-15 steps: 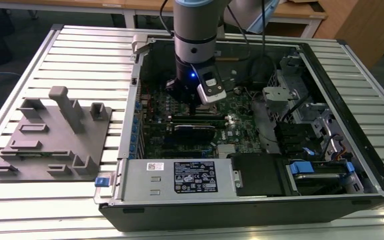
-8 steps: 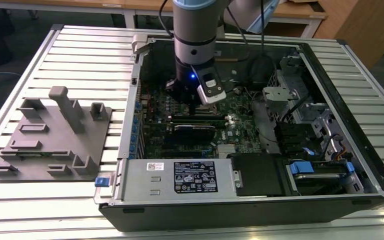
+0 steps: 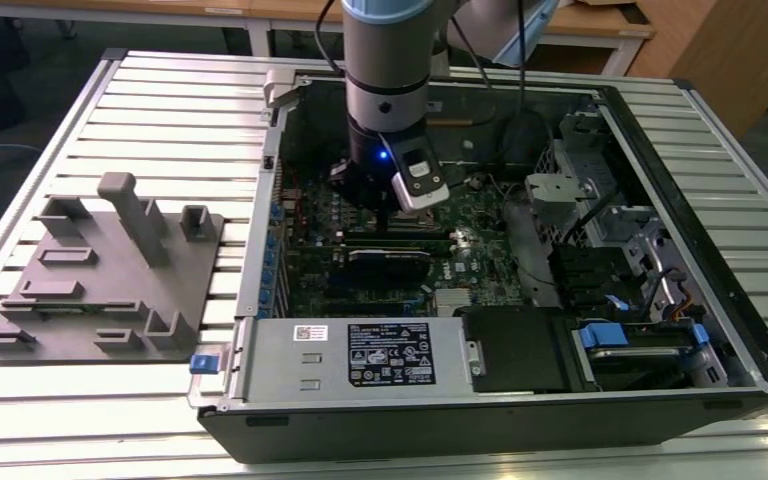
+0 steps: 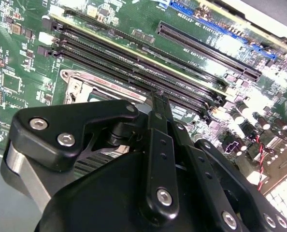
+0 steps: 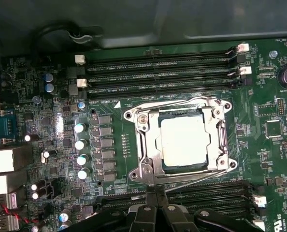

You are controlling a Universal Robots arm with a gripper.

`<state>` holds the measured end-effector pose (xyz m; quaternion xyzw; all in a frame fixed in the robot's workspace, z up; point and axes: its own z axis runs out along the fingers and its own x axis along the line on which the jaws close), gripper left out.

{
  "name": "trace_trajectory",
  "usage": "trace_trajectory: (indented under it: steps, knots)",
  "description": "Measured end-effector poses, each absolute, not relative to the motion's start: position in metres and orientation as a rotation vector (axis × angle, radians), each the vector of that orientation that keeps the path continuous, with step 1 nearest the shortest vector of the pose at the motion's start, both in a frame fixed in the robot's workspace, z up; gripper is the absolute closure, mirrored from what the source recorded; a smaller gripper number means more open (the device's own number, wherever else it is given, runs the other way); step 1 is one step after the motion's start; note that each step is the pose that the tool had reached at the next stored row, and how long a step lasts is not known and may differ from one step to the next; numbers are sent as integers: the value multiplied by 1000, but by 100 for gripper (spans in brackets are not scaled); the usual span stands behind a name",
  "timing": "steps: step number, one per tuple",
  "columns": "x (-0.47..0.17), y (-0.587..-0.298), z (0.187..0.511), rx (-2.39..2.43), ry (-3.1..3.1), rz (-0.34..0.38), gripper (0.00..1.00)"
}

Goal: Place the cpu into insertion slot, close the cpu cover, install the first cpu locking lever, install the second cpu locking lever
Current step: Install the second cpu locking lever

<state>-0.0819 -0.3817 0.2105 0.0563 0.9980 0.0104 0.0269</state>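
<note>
Fingers (image 4: 159, 99) closed, empty; cpu (image 5: 184, 141) seated, cover (image 5: 148, 145) down.

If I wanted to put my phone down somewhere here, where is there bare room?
The slatted table is bare in front of the grey fixture plate and behind it, beside the computer case. Inside the case it is crowded: the arm stands over the board.
</note>
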Motion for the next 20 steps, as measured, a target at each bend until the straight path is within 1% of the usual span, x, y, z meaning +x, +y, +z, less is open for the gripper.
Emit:
trace_trajectory:
  steps: [20]
  knots:
    - [-90, -382, 206, 174, 3083, 36, 89]
